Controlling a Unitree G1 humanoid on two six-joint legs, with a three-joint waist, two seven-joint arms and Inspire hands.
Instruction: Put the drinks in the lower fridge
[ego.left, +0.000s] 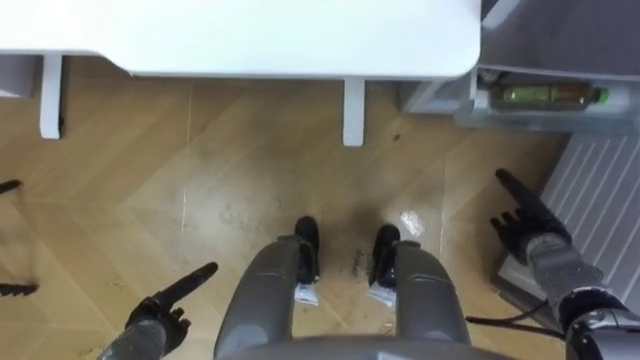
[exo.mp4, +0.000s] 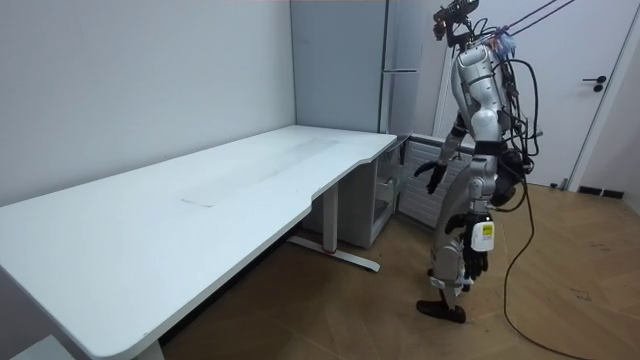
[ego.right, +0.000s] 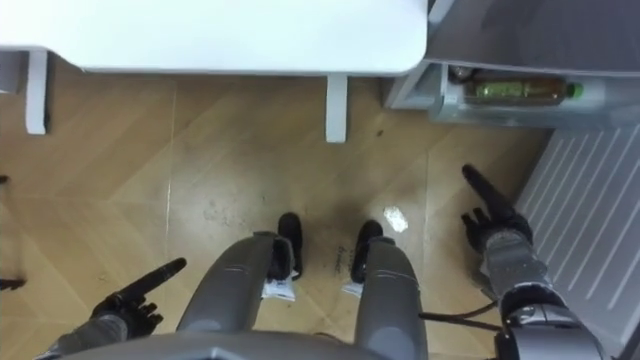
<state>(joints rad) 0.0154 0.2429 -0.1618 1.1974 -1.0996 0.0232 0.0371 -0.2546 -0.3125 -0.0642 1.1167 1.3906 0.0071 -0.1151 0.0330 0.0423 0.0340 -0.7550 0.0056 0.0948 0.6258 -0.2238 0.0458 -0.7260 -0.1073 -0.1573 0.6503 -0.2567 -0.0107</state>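
Note:
A drink bottle with amber liquid and a green cap lies on its side in the open lower fridge compartment, at the far right just past the desk's corner. My right hand hangs over the floor below that compartment, fingers relaxed, one pointing toward it, holding nothing. My left hand hangs low at the lower left, also loose and empty. In the room view I stand upright to the right of the desk's end and the tall grey fridge.
The white desk spans the top of the view, with its leg straight ahead of my feet. A ribbed grey fridge door stands open at my right. A small white scrap lies on the wooden floor.

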